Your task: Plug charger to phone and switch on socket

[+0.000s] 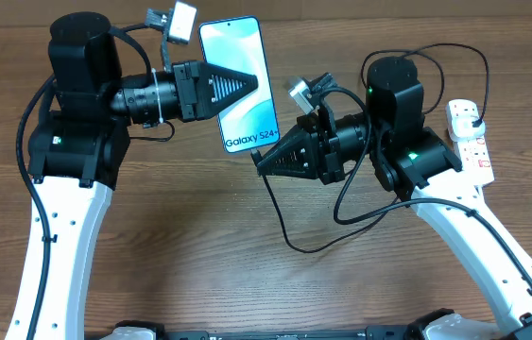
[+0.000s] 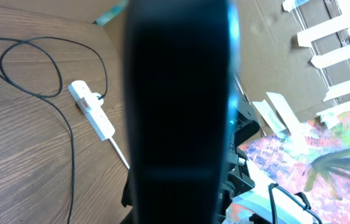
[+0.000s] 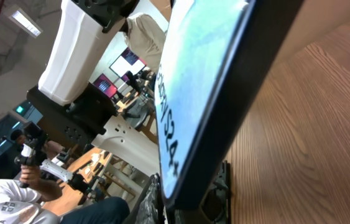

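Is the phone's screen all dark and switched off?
No, in the overhead view the phone shows a bright blue screen with "Galaxy S24" written on it.

We see the phone (image 3: 199, 81) very close, filling the middle of the view and slanting from the top right down to the bottom centre. Its bright cyan screen faces left, with "S24" running sideways along it, and its thick dark edge faces right. To the right of that edge lies the brown wood grain of the bench (image 3: 311, 137). At the bottom, a dark ribbed piece (image 3: 219, 183) sits against the phone's edge; we cannot tell what it is. Left of the phone we see a white arm housing (image 3: 91, 43) on a black base, lit screens (image 3: 125, 62), a ceiling light (image 3: 25, 22) and a person (image 3: 13, 199) in a white shirt.
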Robot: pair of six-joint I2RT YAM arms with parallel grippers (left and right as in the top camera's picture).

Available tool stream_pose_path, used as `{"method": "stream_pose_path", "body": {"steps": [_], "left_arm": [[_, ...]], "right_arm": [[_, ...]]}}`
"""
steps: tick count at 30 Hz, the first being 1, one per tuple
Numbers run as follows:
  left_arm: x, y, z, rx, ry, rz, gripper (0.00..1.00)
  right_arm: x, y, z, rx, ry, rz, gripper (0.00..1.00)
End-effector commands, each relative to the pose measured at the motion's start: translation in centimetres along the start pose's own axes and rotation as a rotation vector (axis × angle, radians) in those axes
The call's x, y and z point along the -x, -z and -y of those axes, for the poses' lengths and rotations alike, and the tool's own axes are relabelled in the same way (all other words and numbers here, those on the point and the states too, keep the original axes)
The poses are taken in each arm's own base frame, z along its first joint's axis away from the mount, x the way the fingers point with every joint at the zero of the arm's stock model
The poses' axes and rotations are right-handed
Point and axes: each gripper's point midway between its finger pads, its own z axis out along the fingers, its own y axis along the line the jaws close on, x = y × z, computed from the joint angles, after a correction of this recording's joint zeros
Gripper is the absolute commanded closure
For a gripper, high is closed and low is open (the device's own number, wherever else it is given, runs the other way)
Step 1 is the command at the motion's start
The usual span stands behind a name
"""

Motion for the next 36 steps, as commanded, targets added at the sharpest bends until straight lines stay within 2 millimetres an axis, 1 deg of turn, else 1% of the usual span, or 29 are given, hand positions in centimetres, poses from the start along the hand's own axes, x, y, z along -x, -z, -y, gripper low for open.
{"method": "stream_pose_path", "body": {"steps": [1, 4, 11, 13, 17, 21, 23, 27, 32, 34, 36], "left_arm": [[-0.9, 0.1, 1.5, -0.035, -0.035, -0.025, 0.96], [-1.0, 0.1, 1.4, -0.030, -0.029, -0.027, 0.96], [-0.9, 0.1, 1.3, -0.023, -0.039, -0.023, 0.96], [-0.8, 0.0, 1.0, -0.008, -0.044, -0.014, 0.96], [-1.0, -0.4, -0.1, 0.053, -0.007, -0.001, 0.96], [-1.4, -0.8, 0.1, 0.047, -0.001, -0.016, 0.96], [-1.5, -0.9, 0.3, 0.039, 0.005, -0.023, 0.96], [-1.6, -0.9, 0.4, 0.036, 0.004, -0.026, 0.96], [-1.4, -0.8, 0.3, 0.038, -0.011, -0.019, 0.96], [-0.9, -0.6, -0.2, 0.068, -0.017, 0.007, 0.96], [-0.3, -0.3, -1.0, 0.109, -0.049, 0.038, 0.96]], "right_arm": [[1.7, 0.4, -0.9, -0.039, 0.017, 0.039, 0.96], [2.4, 0.4, -0.7, -0.061, -0.029, 0.064, 0.96], [3.8, 0.7, 0.9, -0.150, -0.133, 0.149, 0.96], [4.0, 0.6, 1.2, -0.166, -0.136, 0.164, 0.96], [4.3, 0.1, 1.5, -0.193, -0.136, 0.186, 0.96], [4.7, -0.4, 1.8, -0.214, -0.128, 0.208, 0.96], [5.0, -0.5, 2.0, -0.229, -0.134, 0.226, 0.96], [5.4, -0.5, 1.8, -0.228, -0.111, 0.236, 0.96], [5.2, 0.2, 2.5, -0.253, -0.139, 0.241, 0.96], [4.3, 0.5, 3.4, -0.280, -0.181, 0.224, 0.96], [2.7, 1.0, 4.6, -0.325, -0.217, 0.189, 0.96]]}}
